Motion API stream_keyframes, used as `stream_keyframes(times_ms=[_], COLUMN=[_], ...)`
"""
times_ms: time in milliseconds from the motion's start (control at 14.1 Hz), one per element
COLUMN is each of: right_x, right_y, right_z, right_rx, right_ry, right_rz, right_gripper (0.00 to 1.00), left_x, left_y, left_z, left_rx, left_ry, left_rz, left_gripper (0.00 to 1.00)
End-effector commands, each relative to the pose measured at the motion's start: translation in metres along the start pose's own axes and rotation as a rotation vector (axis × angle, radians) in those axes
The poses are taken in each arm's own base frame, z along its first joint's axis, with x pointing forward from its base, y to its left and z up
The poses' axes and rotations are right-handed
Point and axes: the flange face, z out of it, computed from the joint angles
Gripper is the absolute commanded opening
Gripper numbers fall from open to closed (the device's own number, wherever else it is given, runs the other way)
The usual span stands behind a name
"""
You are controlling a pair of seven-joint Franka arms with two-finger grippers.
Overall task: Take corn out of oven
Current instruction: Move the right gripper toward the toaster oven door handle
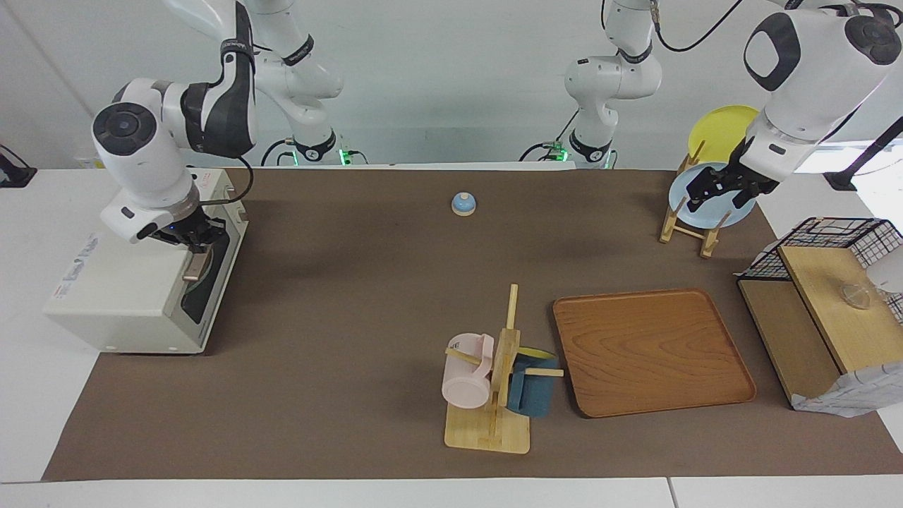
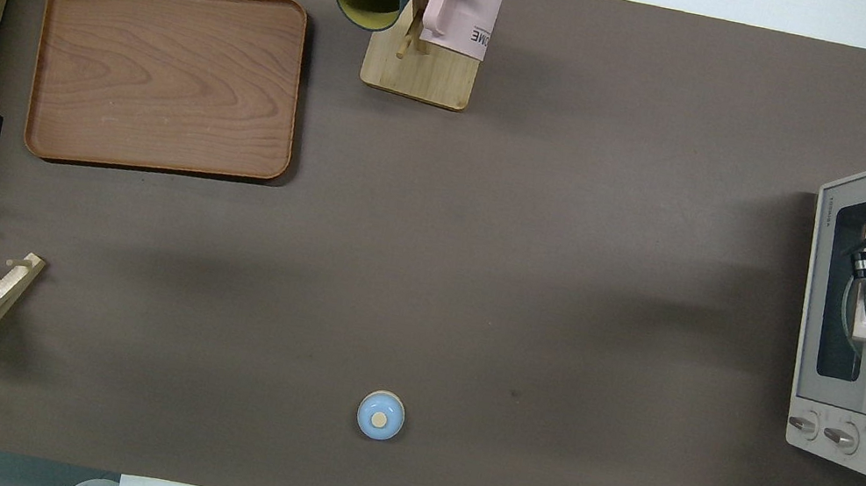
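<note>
The cream-white oven (image 1: 120, 282) stands at the right arm's end of the table, its dark glass door closed; it also shows in the overhead view (image 2: 827, 259). The corn is hidden; I cannot see it in either view. My right gripper (image 1: 200, 247) is at the oven's front, shut beside the tan bar handle (image 1: 196, 268), and the arm covers part of the door from above. My left gripper (image 1: 712, 194) is open and empty, up in the air at the left arm's end, where the arm waits.
A wooden tray (image 1: 649, 353) lies beside a mug tree (image 1: 494, 395) holding a pink and a blue mug. A small blue bell (image 1: 463, 204) sits mid-table near the robots. The rack holds a pale blue and a yellow plate. A black wire basket (image 1: 832, 229) stands at the left arm's end.
</note>
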Motion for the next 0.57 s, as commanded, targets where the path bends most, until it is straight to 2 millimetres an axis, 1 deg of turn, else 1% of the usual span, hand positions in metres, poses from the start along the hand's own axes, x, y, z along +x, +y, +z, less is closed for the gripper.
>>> stream_keyframes(times_ms=[0,71,142,212,283,425,496], right_x=[0.028,0.036,0.043,0.052,0.059,0.069,0.073], right_y=[-0.042,-0.052,-0.057,-0.061,-0.067,-0.077,-0.082], right_z=[0.032,0.043,0.051,0.068,0.08,0.098,0.103], right_rx=[-0.01,-0.007,0.002,0.018,0.029,0.081,0.117], right_ry=[0.017,0.024,0.039,0.041,0.044,0.048,0.054], right_rz=[0.025,0.023,0.022,0.018,0.013,0.023,0.052], right_gripper=[0.0,0.0,0.0,0.0,0.0,0.0,0.0], left_x=[0.001,0.001,0.001,0.001,0.001,0.001,0.001], left_y=[-0.003,-0.003,-0.003,-0.003,-0.003,-0.003,-0.003], left_z=[-0.003,-0.003,-0.004,-0.003,-0.003,-0.003,-0.003], left_rx=[0.004,0.004,0.004,0.004,0.004,0.004,0.004], left_ry=[-0.001,-0.003,-0.001,-0.003,-0.003,-0.001,-0.003], left_rz=[-0.002,-0.002,-0.002,-0.002,-0.002,-0.002,-0.002], left_gripper=[1.0,1.0,1.0,1.0,1.0,1.0,1.0])
